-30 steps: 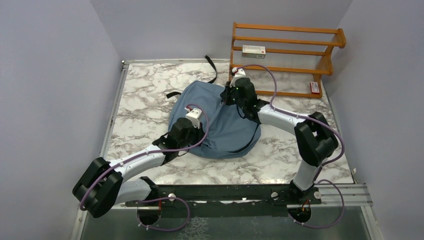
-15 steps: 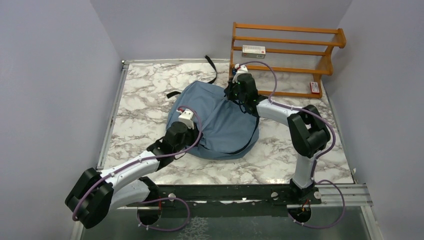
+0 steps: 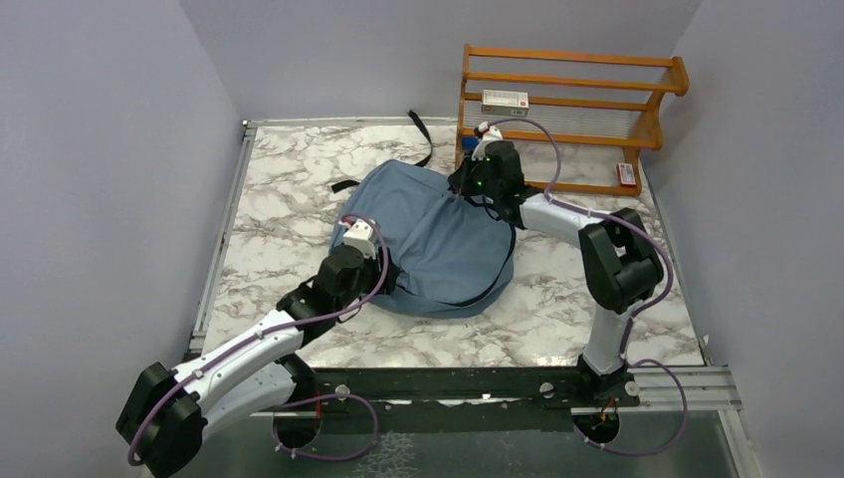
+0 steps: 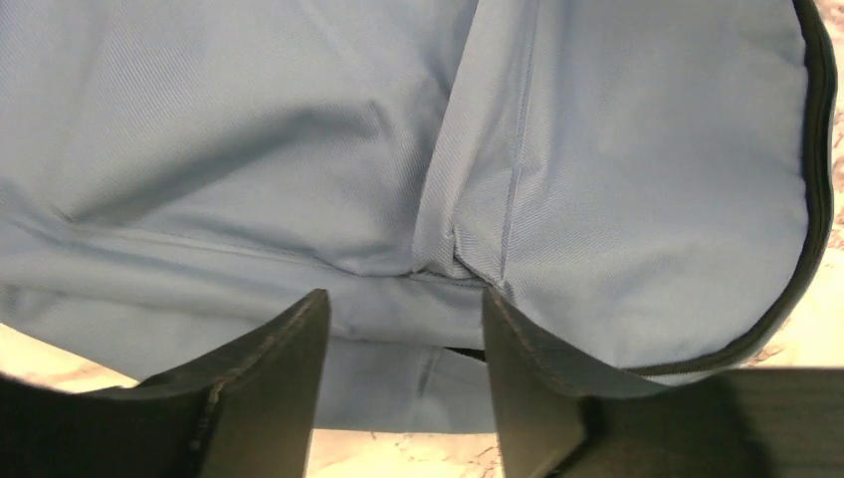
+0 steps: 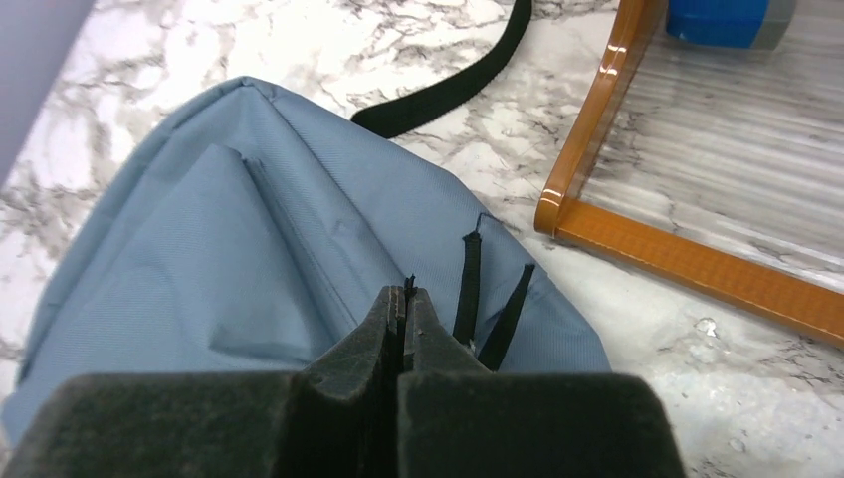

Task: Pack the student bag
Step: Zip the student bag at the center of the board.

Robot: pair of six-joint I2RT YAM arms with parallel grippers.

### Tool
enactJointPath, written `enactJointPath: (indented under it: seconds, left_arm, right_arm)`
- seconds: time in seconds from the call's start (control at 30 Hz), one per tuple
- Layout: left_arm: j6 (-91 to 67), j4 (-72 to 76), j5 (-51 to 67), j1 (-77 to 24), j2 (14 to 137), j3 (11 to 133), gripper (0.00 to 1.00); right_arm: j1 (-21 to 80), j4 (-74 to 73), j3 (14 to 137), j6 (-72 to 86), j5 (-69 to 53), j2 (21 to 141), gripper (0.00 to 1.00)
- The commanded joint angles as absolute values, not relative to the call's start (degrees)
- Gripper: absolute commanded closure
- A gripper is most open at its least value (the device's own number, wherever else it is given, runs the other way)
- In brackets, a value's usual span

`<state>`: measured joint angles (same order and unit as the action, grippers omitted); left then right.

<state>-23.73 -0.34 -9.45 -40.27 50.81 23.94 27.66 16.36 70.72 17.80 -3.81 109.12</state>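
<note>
Two small boxes (image 3: 505, 99) sit on the rack (image 3: 572, 110), and the bag (image 3: 438, 239) lies flat mid-table with no opening showing, so packing looks barely begun. Left fingers (image 4: 299, 349) stand apart over its near hem, gripping nothing. Right fingers (image 5: 405, 309) are pressed shut above its far corner, hard by the rack; the table (image 3: 289, 189) offers open room leftward.

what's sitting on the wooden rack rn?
Middle shelf of the wooden rack: a white-and-red box. Bottom shelf, right end: a small red-and-white item. Near the left post: a blue object, mostly cut off; from above the right arm covers that corner.
</note>
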Motion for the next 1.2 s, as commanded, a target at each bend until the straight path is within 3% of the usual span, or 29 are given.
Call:
enactJointPath:
  seconds: [0.0, 0.27, 0.6, 0.77, 0.9, 1.17]
  left_arm:
    - [-16.09, -0.46, -5.65, -40.58, 52.67, 31.38, 0.34]
    - [-5.64, 2.59, -1.89, -40.58, 70.72, 43.97, 0.13]
    - [-3.54, 5.60, -1.87, -40.56, 83.63, 49.66, 0.11]
    - [-3.28, 3.41, -4.67, -40.54, 86.01, 50.41, 0.29]
    - [-3.87, 2.15, -4.69, -40.59, 85.24, 49.33, 0.55]
    - [-5.35, 1.90, -3.79, -40.62, 79.57, 44.65, 0.95]
  right_arm:
    - [25.57, 16.80, 68.87, 22.48, -7.83, 103.57, 0.99]
    - [25.82, 15.25, 64.57, 28.07, -13.04, 98.79, 1.00]
    - [26.80, 14.34, 63.39, 29.36, -15.15, 95.92, 1.00]
    - [26.80, 14.56, 63.45, 28.88, -14.60, 95.88, 1.00]
    - [26.76, 14.84, 63.54, 28.04, -13.23, 96.21, 1.00]
    - [26.74, 15.73, 64.11, 25.32, -8.73, 97.75, 1.00]
